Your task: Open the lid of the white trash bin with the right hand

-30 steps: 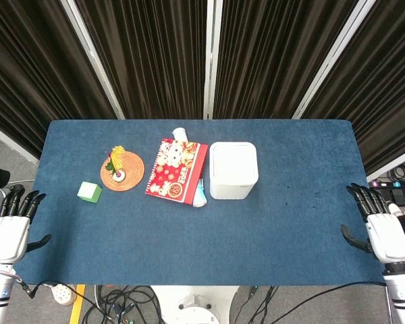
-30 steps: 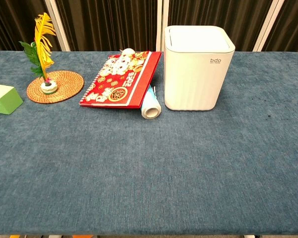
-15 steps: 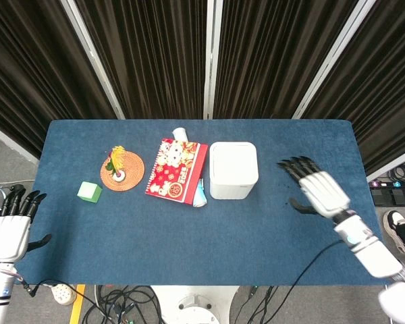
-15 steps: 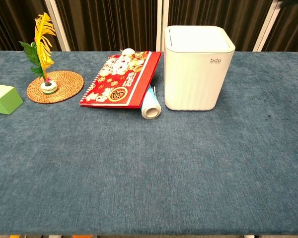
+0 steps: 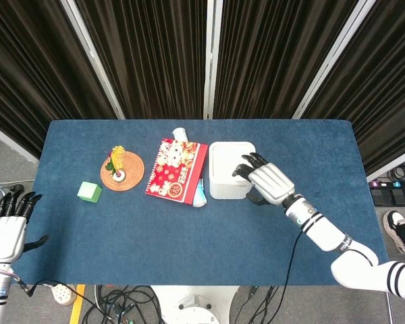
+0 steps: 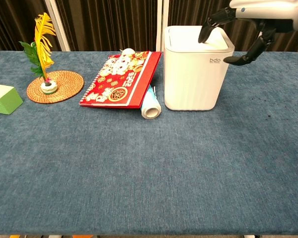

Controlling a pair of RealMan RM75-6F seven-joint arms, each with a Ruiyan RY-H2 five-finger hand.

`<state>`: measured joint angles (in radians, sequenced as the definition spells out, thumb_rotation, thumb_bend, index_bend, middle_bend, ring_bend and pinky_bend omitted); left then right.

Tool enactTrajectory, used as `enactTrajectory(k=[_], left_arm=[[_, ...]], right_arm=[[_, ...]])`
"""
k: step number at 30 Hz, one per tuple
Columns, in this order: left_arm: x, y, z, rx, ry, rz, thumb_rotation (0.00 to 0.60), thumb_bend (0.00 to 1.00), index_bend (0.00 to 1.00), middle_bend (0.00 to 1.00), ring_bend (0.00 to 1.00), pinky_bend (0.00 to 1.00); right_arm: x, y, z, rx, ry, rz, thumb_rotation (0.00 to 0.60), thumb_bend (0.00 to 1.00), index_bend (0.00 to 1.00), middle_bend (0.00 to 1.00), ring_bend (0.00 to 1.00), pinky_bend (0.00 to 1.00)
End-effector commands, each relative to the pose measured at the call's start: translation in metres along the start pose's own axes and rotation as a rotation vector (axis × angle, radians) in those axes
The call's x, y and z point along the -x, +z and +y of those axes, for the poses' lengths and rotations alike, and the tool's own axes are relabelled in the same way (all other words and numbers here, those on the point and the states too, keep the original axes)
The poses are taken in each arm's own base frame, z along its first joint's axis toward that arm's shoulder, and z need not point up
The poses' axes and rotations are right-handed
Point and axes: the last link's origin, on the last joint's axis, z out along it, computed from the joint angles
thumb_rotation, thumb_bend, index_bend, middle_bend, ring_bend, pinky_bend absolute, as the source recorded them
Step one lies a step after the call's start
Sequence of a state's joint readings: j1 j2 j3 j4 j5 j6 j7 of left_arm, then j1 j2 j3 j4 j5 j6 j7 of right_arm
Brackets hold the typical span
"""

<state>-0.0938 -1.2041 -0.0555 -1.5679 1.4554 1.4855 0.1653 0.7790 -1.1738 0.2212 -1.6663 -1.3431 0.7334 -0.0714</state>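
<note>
We are watching the right hand (image 5: 268, 182), spread wide and holding nothing, sweeping in from the bench (image 5: 310, 155) edge over the white trash bin (image 5: 233, 170) mid-bench, fingertips (image 6: 204, 33) nearing its shut lid (image 6: 196, 37), so pressing looks next.

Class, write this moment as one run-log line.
right hand: fingers apart, above bin lid, contact unclear | bin: lid shut | left hand: idle, off table edge, holds nothing
</note>
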Motion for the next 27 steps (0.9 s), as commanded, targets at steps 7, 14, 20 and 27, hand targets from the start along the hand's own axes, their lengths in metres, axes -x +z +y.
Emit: enactTrajectory(k=[7,14,20,27], left_arm=[[0.0,-0.005,-0.005,-0.014,-0.004,0.007,0.6,0.0,0.15,0.11,0.02,0.02],[-0.001,-0.006,-0.005,-0.006,-0.008,0.015,0.6,0.0,0.15,0.11,0.02,0.02],[-0.002,-0.005,-0.003,0.004,-0.008,0.02,0.6,0.0,0.15,0.11,0.02,0.02],[-0.004,-0.003,0.0,0.017,-0.008,0.024,0.6,0.0,0.15,0.11,0.02,0.02]], right_arm=[[0.008,0.005,-0.008,-0.001,-0.003,0.003,0.6,0.3,0.26,0.23,0.0,0.0],[-0.022,-0.034,0.011,0.066,0.022,0.213,0.6,0.3,0.17,0.16,0.0,0.0],[-0.016,-0.089,0.044,0.212,0.03,0.294,0.6,0.3,0.1,0.1,0.0,0.0],[0.027,-0.169,0.064,0.374,0.084,0.322,0.6,0.3,0.05,0.07,0.0,0.0]])
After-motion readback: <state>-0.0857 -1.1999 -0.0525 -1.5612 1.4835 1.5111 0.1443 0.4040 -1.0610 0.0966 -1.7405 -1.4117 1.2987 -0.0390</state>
